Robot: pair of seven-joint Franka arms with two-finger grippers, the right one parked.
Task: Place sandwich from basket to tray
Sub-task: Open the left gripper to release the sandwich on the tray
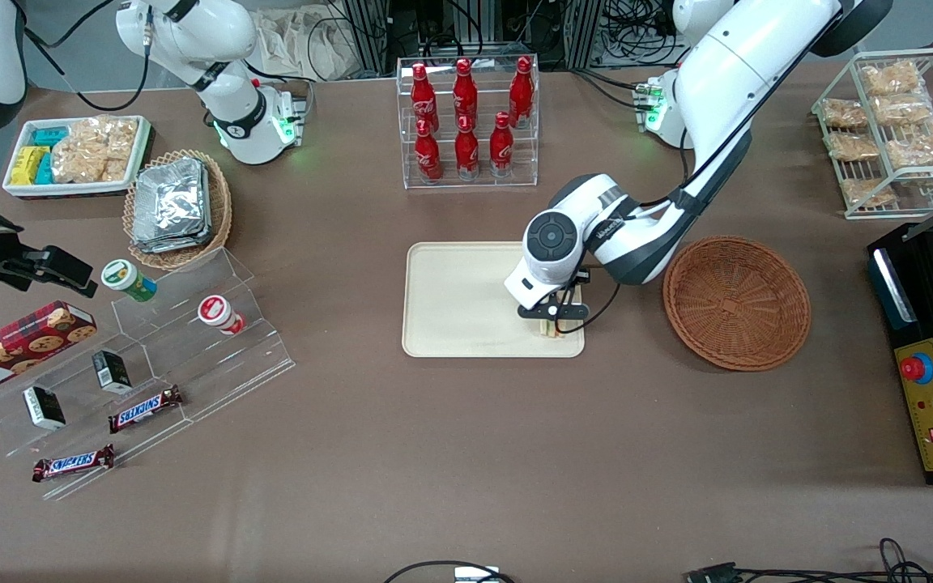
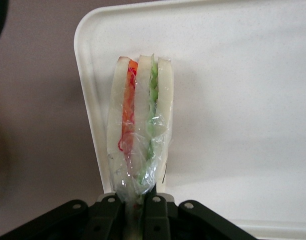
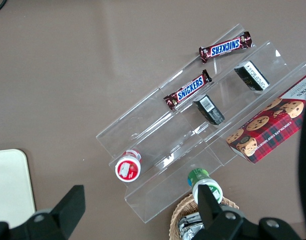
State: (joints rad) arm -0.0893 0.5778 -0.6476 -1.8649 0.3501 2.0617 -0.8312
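Gripper [image 2: 135, 202] is pinching the wrapped end of the sandwich [image 2: 140, 125], fingers [image 2: 155, 210] clamped tight on the clear film and the narrow tip of the wedge. The sandwich is standing on edge: pale bread slices, orange-pink filling in one gap, green in the other.

In the front view the gripper [image 1: 554, 318] is sitting over the tray [image 1: 454, 300], at the corner nearest the front camera on the basket's side, with the sandwich [image 1: 549, 328] just showing under it. In the wrist view the wedge is lying close along the tray's [image 2: 233, 100] rim, just inside it by the look of it. Whether it is resting on the surface or hanging slightly above, cannot tell.

Judgement: placing step, nearly done. To do it well, make sure the wedge is seated on the tray before letting go, then part the fingers gently so the film is not dragged along, and lift straight up. Being this close to the rim, a small nudge toward the tray's middle would be safer; a tall narrow wedge on edge may tip when freed.

Farther off toward the working arm's end, the reddish-brown wicker basket [image 1: 735, 301] is sitting with nothing visible in it.
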